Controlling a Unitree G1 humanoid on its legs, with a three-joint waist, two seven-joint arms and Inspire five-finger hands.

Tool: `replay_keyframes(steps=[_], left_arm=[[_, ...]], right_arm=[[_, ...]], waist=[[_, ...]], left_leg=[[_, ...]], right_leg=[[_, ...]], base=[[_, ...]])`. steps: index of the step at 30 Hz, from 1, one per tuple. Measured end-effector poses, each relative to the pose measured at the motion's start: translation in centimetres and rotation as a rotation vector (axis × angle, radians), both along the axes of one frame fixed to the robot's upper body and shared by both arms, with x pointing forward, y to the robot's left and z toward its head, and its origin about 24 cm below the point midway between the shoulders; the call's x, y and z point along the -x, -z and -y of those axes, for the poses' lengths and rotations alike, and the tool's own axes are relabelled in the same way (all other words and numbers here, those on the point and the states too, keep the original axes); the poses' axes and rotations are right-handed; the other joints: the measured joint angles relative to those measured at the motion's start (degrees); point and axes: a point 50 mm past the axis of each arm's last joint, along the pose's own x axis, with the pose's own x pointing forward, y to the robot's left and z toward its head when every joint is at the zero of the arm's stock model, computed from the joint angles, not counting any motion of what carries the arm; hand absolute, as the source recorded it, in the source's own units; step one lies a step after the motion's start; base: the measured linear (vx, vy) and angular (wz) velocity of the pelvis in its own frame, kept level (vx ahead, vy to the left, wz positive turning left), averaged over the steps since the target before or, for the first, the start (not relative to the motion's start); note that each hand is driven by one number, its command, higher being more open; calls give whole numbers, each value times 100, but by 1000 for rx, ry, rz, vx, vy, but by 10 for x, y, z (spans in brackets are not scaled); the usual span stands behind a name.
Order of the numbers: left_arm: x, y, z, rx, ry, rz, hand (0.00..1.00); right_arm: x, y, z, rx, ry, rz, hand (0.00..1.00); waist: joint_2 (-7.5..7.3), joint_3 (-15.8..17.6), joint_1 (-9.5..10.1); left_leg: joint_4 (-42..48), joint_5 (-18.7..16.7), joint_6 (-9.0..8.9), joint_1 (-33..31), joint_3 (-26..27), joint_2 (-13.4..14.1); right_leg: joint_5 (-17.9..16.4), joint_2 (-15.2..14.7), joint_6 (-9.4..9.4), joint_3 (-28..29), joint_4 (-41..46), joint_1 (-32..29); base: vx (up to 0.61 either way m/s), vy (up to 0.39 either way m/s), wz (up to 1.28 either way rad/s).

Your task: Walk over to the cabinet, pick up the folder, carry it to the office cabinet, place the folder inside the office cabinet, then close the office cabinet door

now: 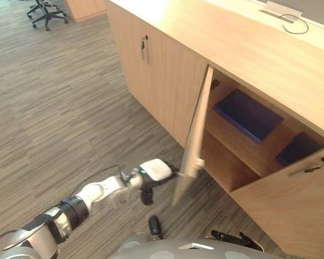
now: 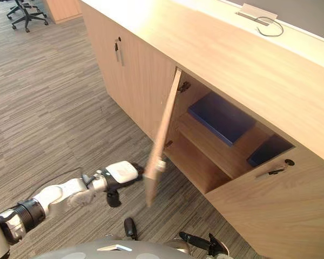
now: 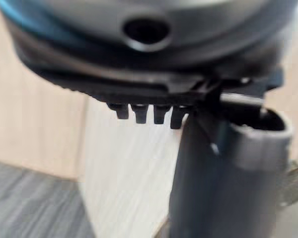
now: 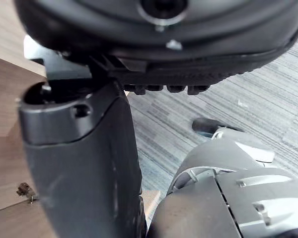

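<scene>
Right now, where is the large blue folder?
In both eye views, the blue folder lies on a shelf in the wooden cabinet, right of the ajar door, beside a smaller dark item.

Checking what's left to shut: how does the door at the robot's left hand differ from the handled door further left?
The open door stands swung out, left hand at its lower end; the closed door sits flush. Behind the open door a blue folder shows on a shelf; the closed door hides its inside. Both are light wood.

Dark blue item (image 1: 298,148) partly behind right door (image 1: 291,210).
</scene>
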Motion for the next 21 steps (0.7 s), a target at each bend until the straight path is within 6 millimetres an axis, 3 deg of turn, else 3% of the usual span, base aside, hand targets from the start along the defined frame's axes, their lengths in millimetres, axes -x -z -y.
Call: replay_keyframes(steps=[4, 8, 17, 21], left_arm=[[4, -28, 30, 123, 120, 67, 100], [11, -34, 43, 187, 151, 42, 100], [32, -18, 48, 196, 155, -118, 100], [38, 5, 42, 171, 79, -210, 100]], right_arm=[[2, 1, 0, 3, 7, -11, 100], [9, 1, 3, 20, -1, -36, 100], [5, 1, 1, 23, -46, -42, 100], [-1, 1, -2, 19, -79, -35, 100]], waist=[[35, -123, -1], [107, -299, -1], [64, -345, -67], [-3, -303, -161]], left_leg=[[6, 8, 11, 75, 53, 110], [5, -16, -29, 165, 88, 232], [-23, -50, -103, 210, 285, 307], [-27, -64, -140, 203, 573, 302]], right_leg=[[82, 62, -84, 17, 112, 0], [180, 121, -151, 49, 182, 4], [174, 213, -151, 252, 15, -64], [57, 270, -195, 518, -243, -120]], base=[[94, -76, -6], [65, -72, -8], [-32, -50, -17], [-112, -37, -39]])
